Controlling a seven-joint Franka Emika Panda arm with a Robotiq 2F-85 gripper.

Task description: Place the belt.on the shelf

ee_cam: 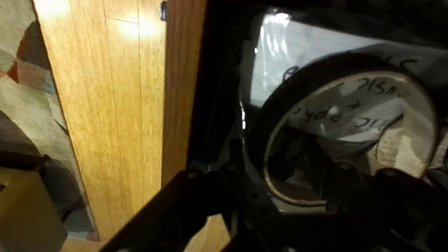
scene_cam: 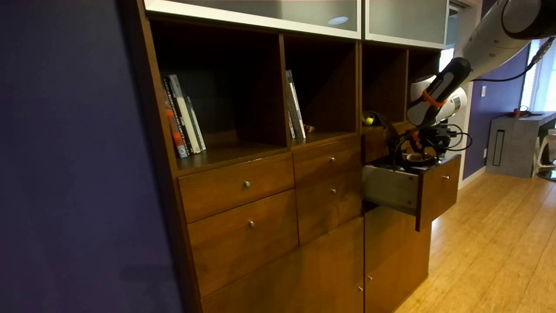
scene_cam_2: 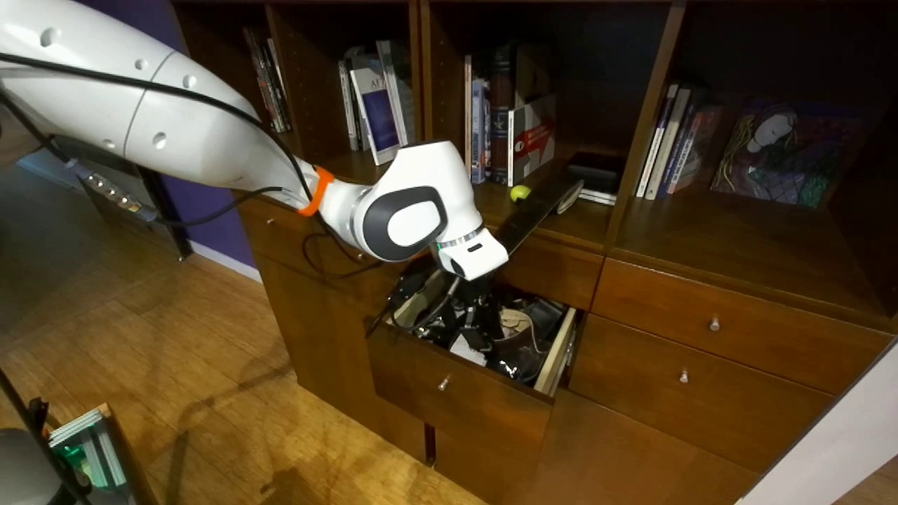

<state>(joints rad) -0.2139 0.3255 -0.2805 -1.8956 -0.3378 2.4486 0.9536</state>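
The belt [ee_cam: 287, 96] lay looped right of centre in the wrist view, its lower-left band apparently between the parted jaws of the gripper [ee_cam: 274, 150], best pinched squarely before lifting toward the shelf [scene_cam: 385, 80], upper right in an exterior view.

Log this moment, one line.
gripper: open, at pulled-out drawer | belt: looped at gripper, part apparently on shelf | placement: incomplete

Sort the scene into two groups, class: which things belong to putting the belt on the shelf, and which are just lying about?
Part of the job:
belt
shelf

Not part of it:
yellow-green ball
books
picture of a face
paper with handwriting
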